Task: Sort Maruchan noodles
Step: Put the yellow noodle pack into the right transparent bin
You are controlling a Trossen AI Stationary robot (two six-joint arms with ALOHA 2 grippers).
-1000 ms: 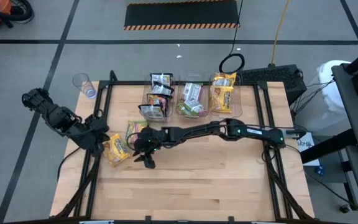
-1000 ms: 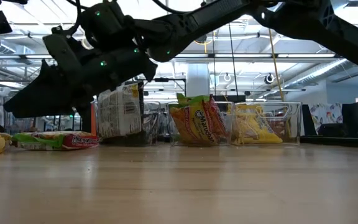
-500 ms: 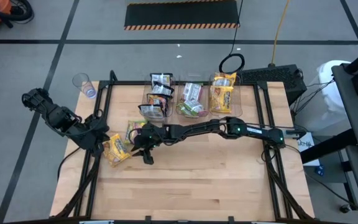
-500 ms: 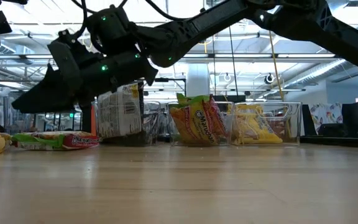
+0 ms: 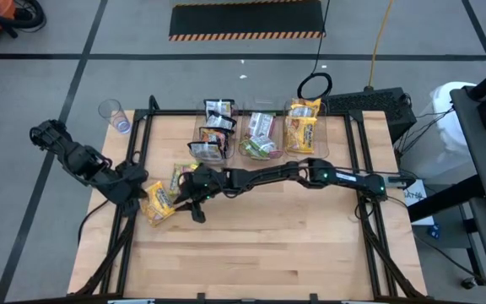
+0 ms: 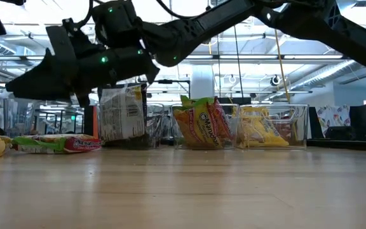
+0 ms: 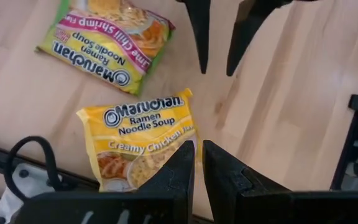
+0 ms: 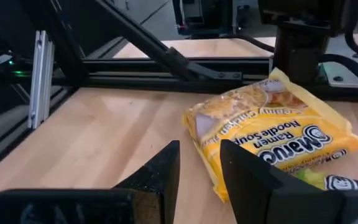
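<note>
Two loose Maruchan packets near the left edge of the tabletop [image 5: 251, 245]: a yellow Creamy Chicken packet [image 5: 158, 203] and, touching it on the far side, a green-edged Lime Chili Shrimp packet [image 5: 181, 176], both lying flat. Right end effector [image 5: 194, 203] reaches across from the right side and hangs well above the wood beside the yellow packet; fingers [image 8: 157, 171] parted by a narrow gap, nothing between them. Left end effector [image 5: 144, 192] sits at the left edge, right next to the yellow packet; its fingers [image 7: 180, 168] are nearly together with a thin slit, nothing held, tips pointing at the packet's corner. In the left wrist view the right arm's two finger tips show just beyond the yellow packet, so both end effectors crowd the same spot. Along the far edge: three clear bins in a row. Left bin [image 5: 213, 135] holds dark packets [image 5: 218, 118], count unclear, at least three. Middle bin [image 5: 260, 139] holds green-edged packets [image 5: 261, 127], at least two. Right bin [image 5: 304, 135] holds yellow packets [image 5: 302, 118], at least two. Black frame rails [image 5: 142, 143] run along the left and right edges of the tabletop. A clear plastic cup [image 5: 113, 112] stands off the far left corner.
</note>
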